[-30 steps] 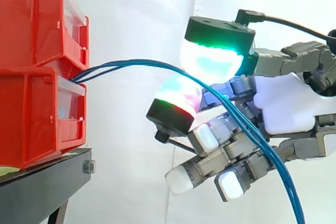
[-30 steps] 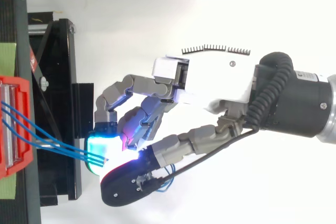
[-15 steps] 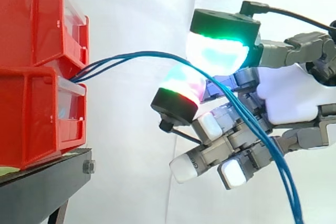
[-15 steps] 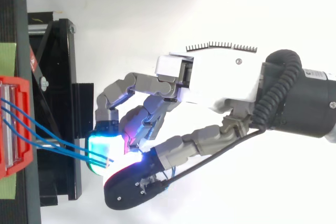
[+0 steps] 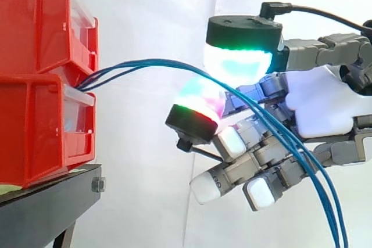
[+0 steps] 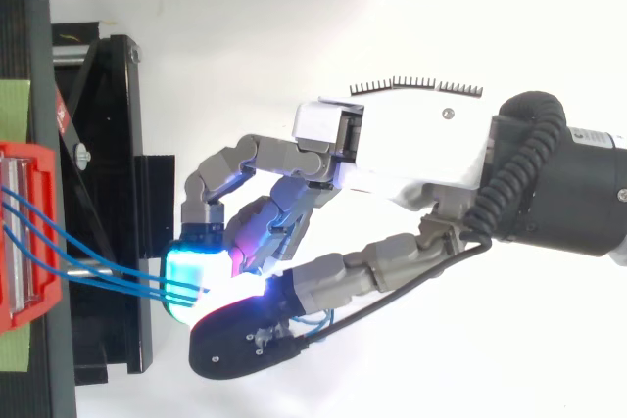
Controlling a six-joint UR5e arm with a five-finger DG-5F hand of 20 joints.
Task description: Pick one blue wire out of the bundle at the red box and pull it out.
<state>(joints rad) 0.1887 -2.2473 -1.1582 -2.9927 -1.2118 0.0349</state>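
Observation:
Blue wires (image 5: 145, 62) come out between the two stacked red boxes (image 5: 40, 126) at the left. They arc to the right and pass between two glowing fingertips, then hang down toward the lower right. My hand (image 5: 322, 108) reaches in from the right. A green-glowing pad (image 5: 238, 62) sits above the wires and a red-rimmed pad (image 5: 195, 111) below, pinching them. The other fingers are curled underneath. From above, three wires (image 6: 118, 278) run from the red box (image 6: 24, 242) into the pinch across the cyan pad (image 6: 191, 276) of the hand (image 6: 411, 149).
The red boxes rest on a black stand (image 5: 46, 198), whose frame (image 6: 108, 193) lies under the wires in the top view. A white curtain hangs behind everything. There is open space between the boxes and the hand.
The upper pad is still about where it was over the lower one. The wire arc has risen a little, and the strands below the hand have spread apart.

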